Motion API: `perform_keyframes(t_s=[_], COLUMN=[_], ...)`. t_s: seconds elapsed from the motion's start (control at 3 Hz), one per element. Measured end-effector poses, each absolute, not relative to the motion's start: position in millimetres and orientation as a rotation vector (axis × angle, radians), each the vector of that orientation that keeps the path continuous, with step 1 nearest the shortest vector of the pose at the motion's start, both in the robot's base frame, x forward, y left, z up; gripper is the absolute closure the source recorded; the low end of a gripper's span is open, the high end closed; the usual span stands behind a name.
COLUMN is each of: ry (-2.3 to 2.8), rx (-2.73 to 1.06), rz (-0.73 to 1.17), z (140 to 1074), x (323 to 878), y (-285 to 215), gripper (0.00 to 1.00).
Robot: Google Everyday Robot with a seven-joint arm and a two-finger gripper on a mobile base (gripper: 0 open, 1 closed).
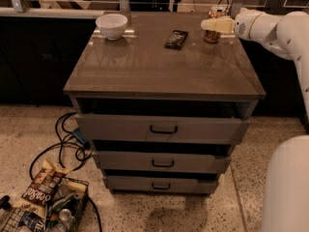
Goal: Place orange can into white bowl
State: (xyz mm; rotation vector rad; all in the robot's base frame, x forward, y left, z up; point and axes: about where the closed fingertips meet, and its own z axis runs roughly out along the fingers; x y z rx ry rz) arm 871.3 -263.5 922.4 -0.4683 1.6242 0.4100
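Showing the gripper (pixel 208 25) at the far corner of the drawer cabinet's top (pixel 159 66), reached in from the side on its white arm (pixel 285 30). The orange can (pixel 211 36) stands upright, its long axis vertical, right at the claw. The claw's pale body crosses the can's middle, so the silvery top shows above it and the orange-brown base below. Whether the claw is spread around the can or already pinching it, we cannot tell.

The relation that matters is sideways. We judge that the white bowl (pixel 111 30) lies well apart from the claw, along the same far edge and on the side away from the arm. A flat dark snack-bar wrapper (pixel 175 39) lies between them, a little nearer the claw than the bowl. We therefore expect a lift followed by a long level carry past the wrapper.

No print on the can or wrapper can be read. On the floor below, a snack bag (pixel 41 190) beside a wire basket (pixel 48 214) carries lettering that seems to begin "Sen".
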Motion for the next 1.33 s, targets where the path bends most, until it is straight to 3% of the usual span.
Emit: perform_keyframes(t_s=[0.67,1.0,1.33], ry=[1.669,1.687,1.686], rx=[-0.459,-0.442,-0.445], rz=[0.41,0.414,0.417], z=[899,885,885], x=[905,915,916], y=[-253,-252,-250], gripper=[0.0,0.13,0.36])
